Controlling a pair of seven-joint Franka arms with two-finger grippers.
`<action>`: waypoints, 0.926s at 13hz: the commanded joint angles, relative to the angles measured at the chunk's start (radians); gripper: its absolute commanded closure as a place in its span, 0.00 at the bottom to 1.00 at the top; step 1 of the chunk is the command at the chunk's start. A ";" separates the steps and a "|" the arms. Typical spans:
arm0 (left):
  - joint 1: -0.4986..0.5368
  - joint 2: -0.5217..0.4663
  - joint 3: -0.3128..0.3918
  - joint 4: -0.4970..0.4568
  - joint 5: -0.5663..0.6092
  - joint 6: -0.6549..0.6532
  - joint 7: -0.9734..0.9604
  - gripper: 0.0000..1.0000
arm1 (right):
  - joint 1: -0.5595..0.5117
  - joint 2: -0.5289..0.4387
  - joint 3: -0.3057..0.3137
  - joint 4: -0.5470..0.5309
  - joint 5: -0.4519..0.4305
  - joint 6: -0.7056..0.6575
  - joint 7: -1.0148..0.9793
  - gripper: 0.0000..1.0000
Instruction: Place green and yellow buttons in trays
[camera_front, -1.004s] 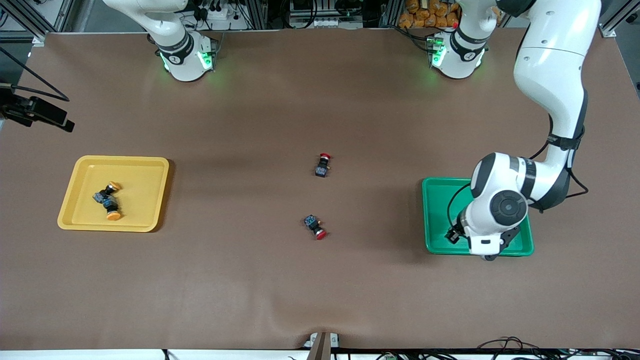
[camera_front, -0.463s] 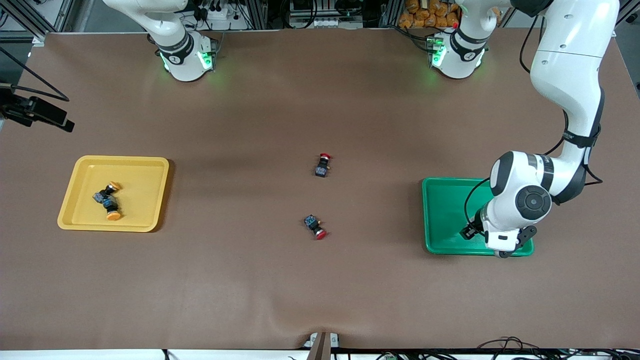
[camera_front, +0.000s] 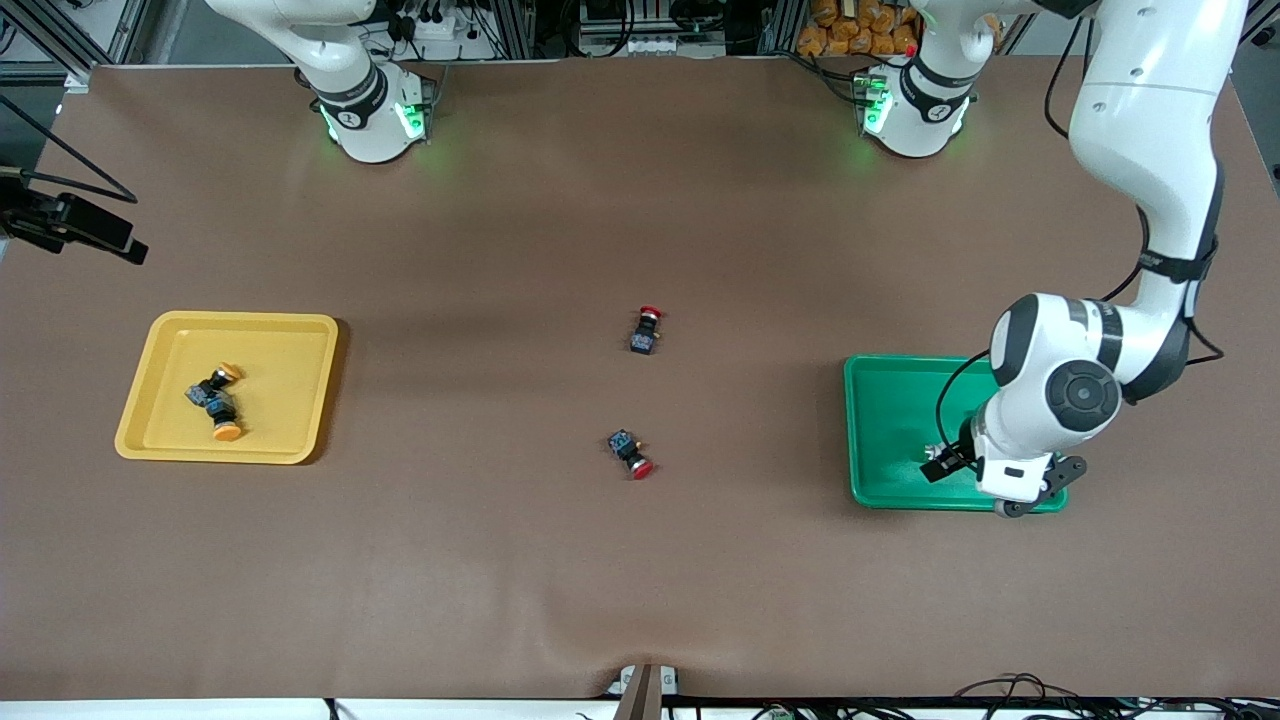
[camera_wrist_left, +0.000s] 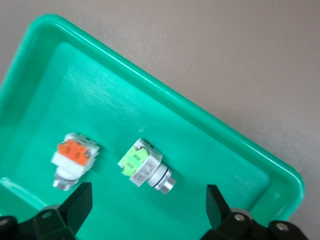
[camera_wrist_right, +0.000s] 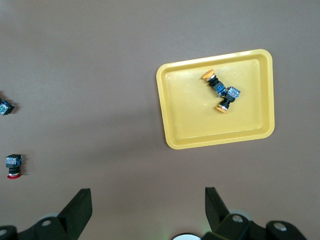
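Left gripper (camera_wrist_left: 145, 212) open, empty, over the green tray (camera_wrist_left: 210, 125); both silver buttons (camera_wrist_left: 146, 165) lie below it. Right gripper (camera_wrist_right: 147, 212) open, waiting high. Yellow buttons (camera_front: 215, 400) sit in the yellow tray (camera_front: 290, 340). Sorting looks finished; next, retract.

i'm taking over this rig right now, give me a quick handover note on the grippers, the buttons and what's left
Left gripper: open, holding nothing, over the green tray.
Right gripper: open, holding nothing; that arm waits, raised high, with the yellow tray in its view.
Green tray: two white-silver buttons lie in it apart, one with a pale green block, one with an orange block.
Yellow tray: both orange-capped buttons lie in it, touching.
Two red-capped switches lie on the table mid-way between the trays; not part of the job.
Done: all four buttons are in trays.
Left: probably only pulling the left arm away.
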 joint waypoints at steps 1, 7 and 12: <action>0.008 -0.116 -0.040 -0.027 0.002 -0.089 0.023 0.00 | 0.001 -0.013 0.000 -0.007 -0.007 -0.004 0.014 0.00; 0.011 -0.271 -0.099 0.010 -0.050 -0.253 0.067 0.00 | 0.001 -0.013 0.000 -0.007 -0.007 -0.004 0.014 0.00; 0.008 -0.383 -0.100 0.087 -0.101 -0.377 0.160 0.00 | 0.001 -0.013 0.000 -0.007 -0.008 -0.004 0.014 0.00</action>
